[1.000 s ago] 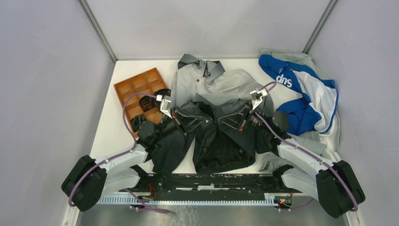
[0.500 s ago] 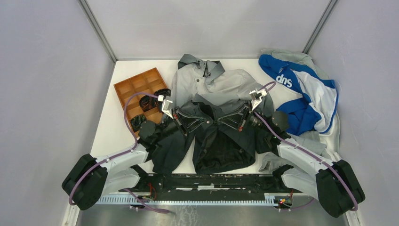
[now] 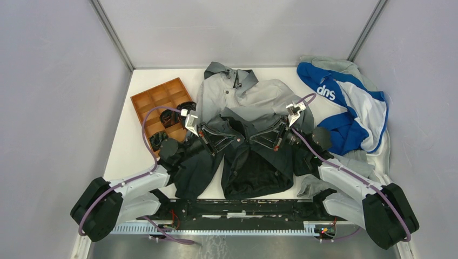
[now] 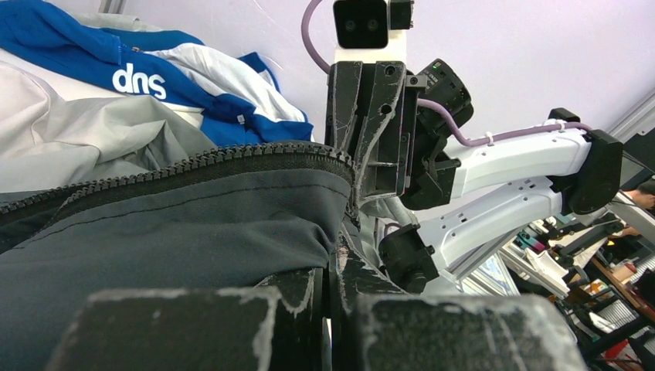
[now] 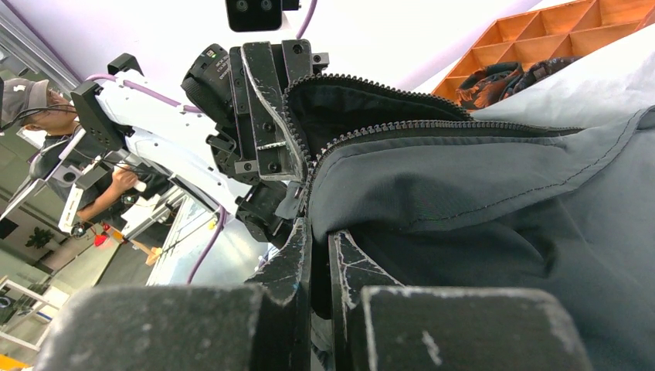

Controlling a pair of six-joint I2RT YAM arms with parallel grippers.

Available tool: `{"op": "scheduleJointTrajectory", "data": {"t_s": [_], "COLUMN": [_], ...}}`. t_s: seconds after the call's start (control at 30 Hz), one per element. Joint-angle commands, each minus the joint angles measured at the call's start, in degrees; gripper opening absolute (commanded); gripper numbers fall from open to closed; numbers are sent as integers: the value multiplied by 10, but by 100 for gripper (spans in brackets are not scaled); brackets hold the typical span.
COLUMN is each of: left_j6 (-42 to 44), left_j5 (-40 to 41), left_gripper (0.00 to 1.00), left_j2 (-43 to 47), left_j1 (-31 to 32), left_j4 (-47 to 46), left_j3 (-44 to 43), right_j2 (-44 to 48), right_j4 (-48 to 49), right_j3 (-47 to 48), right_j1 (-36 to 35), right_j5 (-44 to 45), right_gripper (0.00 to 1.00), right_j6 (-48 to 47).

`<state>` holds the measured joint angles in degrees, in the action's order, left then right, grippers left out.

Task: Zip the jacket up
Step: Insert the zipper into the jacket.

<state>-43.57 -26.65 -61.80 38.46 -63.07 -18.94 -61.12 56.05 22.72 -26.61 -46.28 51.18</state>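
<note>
From the top cam, 1 jacket (image 3: 254, 100) lies spread mid-table, grey collar far, dark hem near, front unzipped. 2 grippers meet over its middle, the left gripper (image 3: 236, 139) and the right gripper (image 3: 254, 139), tips close together, each pinching 1 dark front edge. 1 orange tray (image 3: 154, 97) sits left and 1 blue-and-white garment (image 3: 351, 102) right. Left wrist cam: its 2 fingers are nearly closed with jacket cloth squeezed between, and the zipper teeth (image 4: 193, 162) run up to the other gripper. Right wrist cam: same deal, fingers clamped on the fabric edge, 2 rows of teeth spread apart.
</note>
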Motion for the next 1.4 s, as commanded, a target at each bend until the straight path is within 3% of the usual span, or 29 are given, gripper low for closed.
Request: {"op": "scheduleJointTrajectory", "data": {"t_s": [0.0, 1.37], "left_j6": [30, 43], "left_j5": [-4, -25], "left_gripper": [2, 2], "left_j2": [15, 11], "left_j1": [4, 7], "left_j4": [-28, 1], "left_j3": [-16, -29], "right_j2": [6, -5], "right_j4": [27, 19], "right_j3": [23, 40], "right_j1": [-4, -3], "right_j5": [0, 4], "right_gripper": [0, 0], "right_j6": [6, 30]}}
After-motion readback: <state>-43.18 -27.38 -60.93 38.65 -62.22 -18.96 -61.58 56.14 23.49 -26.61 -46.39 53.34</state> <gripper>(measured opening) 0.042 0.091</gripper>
